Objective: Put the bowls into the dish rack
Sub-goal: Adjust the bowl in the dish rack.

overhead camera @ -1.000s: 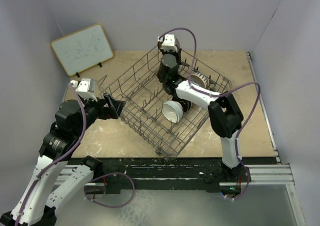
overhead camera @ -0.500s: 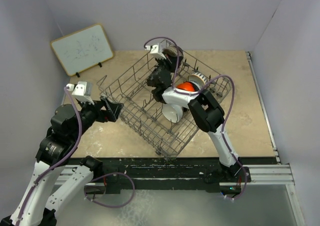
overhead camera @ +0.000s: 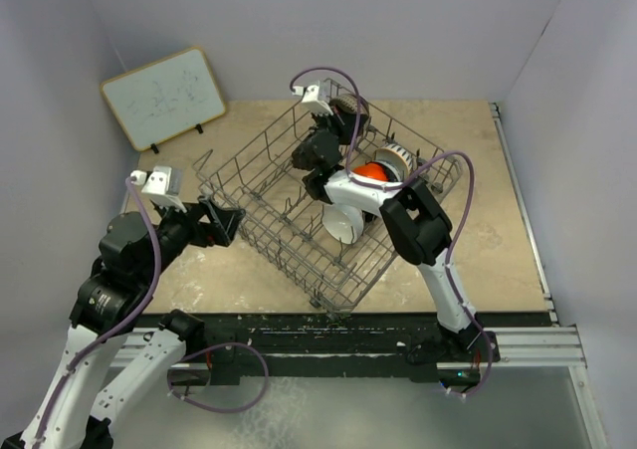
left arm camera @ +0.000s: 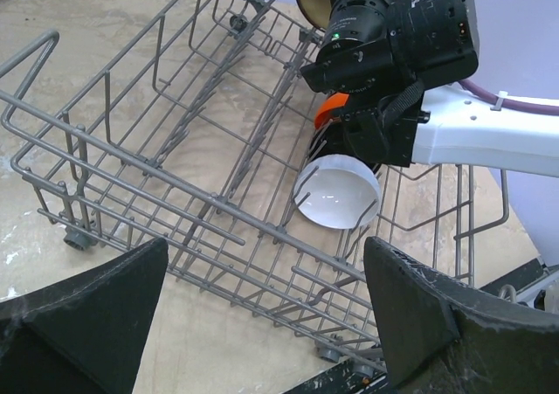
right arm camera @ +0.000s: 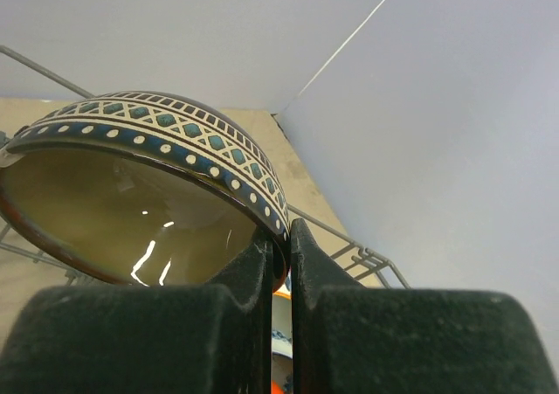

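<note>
The grey wire dish rack (overhead camera: 267, 182) sits skewed in the middle of the table. A white bowl (overhead camera: 343, 222), an orange-red bowl (overhead camera: 370, 171) and a blue-and-white patterned bowl (overhead camera: 398, 154) stand inside it. My right gripper (overhead camera: 335, 122) hovers over the rack's far side, shut on the rim of a brown bowl (right arm camera: 148, 184) with a blue-and-cream patterned band and a glossy cream inside; that bowl (overhead camera: 346, 106) is held on edge. My left gripper (overhead camera: 225, 222) stands open and holds nothing, just outside the rack's left corner. From there the rack (left arm camera: 175, 149), the white bowl (left arm camera: 339, 191) and the orange-red bowl (left arm camera: 329, 109) show.
A whiteboard (overhead camera: 164, 96) leans against the back-left wall. Grey walls close in on three sides. A black rail (overhead camera: 328, 332) runs along the table's near edge. Bare tabletop (overhead camera: 498, 220) lies to the right of the rack. Upright tines (left arm camera: 262, 193) fill the rack's floor.
My right arm has shifted a little left and rolled its wrist, still holding the patterned brown bowl over the rack's far side and uncovering the orange-red bowl. The left arm has shifted slightly.
</note>
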Controlling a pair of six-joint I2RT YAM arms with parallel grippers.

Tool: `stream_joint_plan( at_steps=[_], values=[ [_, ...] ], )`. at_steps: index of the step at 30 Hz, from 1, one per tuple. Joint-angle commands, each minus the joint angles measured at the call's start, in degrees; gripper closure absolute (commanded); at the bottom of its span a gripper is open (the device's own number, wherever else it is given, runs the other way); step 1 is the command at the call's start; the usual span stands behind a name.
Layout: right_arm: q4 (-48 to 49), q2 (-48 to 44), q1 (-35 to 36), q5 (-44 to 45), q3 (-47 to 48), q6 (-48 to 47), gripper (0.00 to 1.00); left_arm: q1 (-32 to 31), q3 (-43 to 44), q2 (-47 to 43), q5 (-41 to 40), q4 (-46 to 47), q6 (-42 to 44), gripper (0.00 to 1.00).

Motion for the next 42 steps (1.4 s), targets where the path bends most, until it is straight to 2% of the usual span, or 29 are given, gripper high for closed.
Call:
stream_joint_plan(
  at_steps=[1,12,18,20,21,23,24,25,33,42],
  values=[
    [1.69,-0.66,0.29,0.07,2.78,-0.58,1.0,0.14,-0.54,-1.07,0.83,1.97,-0.12,0.04],
    [-3.64,2.48,0.59,1.81,1.65,2.87,1.0,0.08,-3.06,-3.33,1.11,2.05,-0.97,0.04],
    [-12.8,5.12,0.76,1.85,3.87,7.21,1.0,0.07,-3.74,-4.2,0.88,1.35,-0.33,0.04],
    [-23.32,5.03,0.98,0.97,5.22,14.51,1.0,0.12,-4.2,-4.66,0.85,1.56,-0.06,0.04],
    [-31.01,4.61,0.98,0.0,6.48,21.42,1.0,0.12,-4.49,-4.85,0.92,1.76,0.15,0.04],
    [-61.85,4.26,0.85,-5.53,13.34,44.82,1.0,0.07,-4.99,-5.2,1.13,2.07,0.78,0.04],
    [-75.84,4.87,0.32,-11.84,17.62,57.07,1.0,0.09,-5.25,-5.44,1.24,2.12,1.02,0.04],
    [-84.08,5.32,-0.26,-13.46,20.16,63.44,1.0,0.08,-5.65,-5.78,1.29,2.2,1.22,0.04],
    [-77.62,0.65,-0.45,-20.54,10.43,67.1,1.0,0.08,-4.1,-6.61,-0.52,1.52,4.36,0.04],
    [-73.18,2.59,-0.22,-17.47,5.41,64.8,1.0,0.11,-5.02,-9.04,-3.23,0.48,3.97,0.04]
  ],
)
